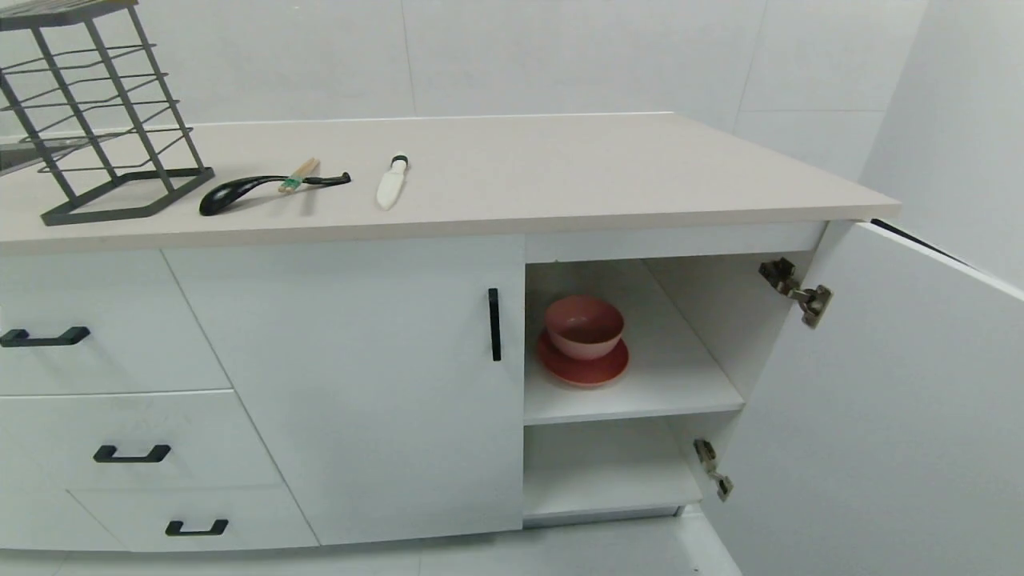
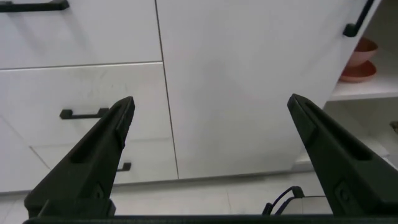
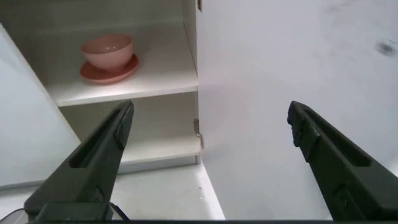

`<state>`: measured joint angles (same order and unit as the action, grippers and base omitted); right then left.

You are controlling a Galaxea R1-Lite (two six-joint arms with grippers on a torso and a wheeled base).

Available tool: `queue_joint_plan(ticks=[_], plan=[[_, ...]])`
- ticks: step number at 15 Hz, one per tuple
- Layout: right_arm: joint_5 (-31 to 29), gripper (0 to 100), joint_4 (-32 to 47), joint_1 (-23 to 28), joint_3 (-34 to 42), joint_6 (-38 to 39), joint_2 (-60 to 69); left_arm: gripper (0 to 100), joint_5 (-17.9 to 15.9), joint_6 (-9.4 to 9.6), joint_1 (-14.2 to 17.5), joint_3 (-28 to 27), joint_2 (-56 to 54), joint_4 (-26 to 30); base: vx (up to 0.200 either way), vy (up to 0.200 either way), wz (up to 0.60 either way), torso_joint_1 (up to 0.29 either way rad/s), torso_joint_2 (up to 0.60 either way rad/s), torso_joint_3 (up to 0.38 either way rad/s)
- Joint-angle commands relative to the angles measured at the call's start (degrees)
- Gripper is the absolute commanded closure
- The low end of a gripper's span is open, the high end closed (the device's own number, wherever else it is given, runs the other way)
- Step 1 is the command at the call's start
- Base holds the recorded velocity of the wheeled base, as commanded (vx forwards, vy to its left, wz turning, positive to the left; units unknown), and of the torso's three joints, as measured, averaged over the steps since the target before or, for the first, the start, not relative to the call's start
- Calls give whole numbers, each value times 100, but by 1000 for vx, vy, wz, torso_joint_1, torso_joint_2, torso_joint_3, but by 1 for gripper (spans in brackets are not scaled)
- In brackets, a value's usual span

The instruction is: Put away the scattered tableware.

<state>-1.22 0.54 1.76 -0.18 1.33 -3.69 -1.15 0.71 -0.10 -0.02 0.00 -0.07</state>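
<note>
On the beige countertop [image 1: 560,168] lie a black ladle [image 1: 240,190], a pair of wooden chopsticks [image 1: 298,176] crossing its handle, and a white knife [image 1: 392,182] with a black end. Inside the open cabinet, a pink bowl [image 1: 584,326] [image 3: 107,51] [image 2: 364,51] sits on a red plate [image 1: 582,364] [image 3: 109,70] [image 2: 359,73] on the upper shelf [image 1: 656,392]. My left gripper [image 2: 211,112] is open, low in front of the shut cabinet door. My right gripper [image 3: 208,115] is open, facing the open door's hinge edge below the shelf.
A black wire rack [image 1: 96,112] stands at the counter's left end. The right cabinet door [image 1: 880,400] is swung wide open. The left door with a black handle [image 1: 494,324] is shut. Drawers with black handles [image 1: 132,454] are at the left. The lower shelf [image 1: 608,472] is bare.
</note>
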Motion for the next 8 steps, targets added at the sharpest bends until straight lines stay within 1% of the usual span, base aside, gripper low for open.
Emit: queue_joint_plan(ticks=[1,4,5,7,8], plan=[[-1,0,-1,0,1,-1,-35,0,0,0,1,2,0,-1,-200,0,0,2,2,7],[8,0,8,-17,1,-1,-35,0,0,0,1,2,0,-1,-200,0,0,5,4,4],[16,100,-1,-70,1,-1,9,0,0,0,1,2,0,-1,-200,-200,0,2,2,2],[16,100,8,-88,1,-1,79,0,0,0,1,2,0,-1,-200,-200,0,2,0,0],[16,100,8,-88,1,-1,79,0,0,0,1,2,0,-1,0,-200,0,7,2,7]])
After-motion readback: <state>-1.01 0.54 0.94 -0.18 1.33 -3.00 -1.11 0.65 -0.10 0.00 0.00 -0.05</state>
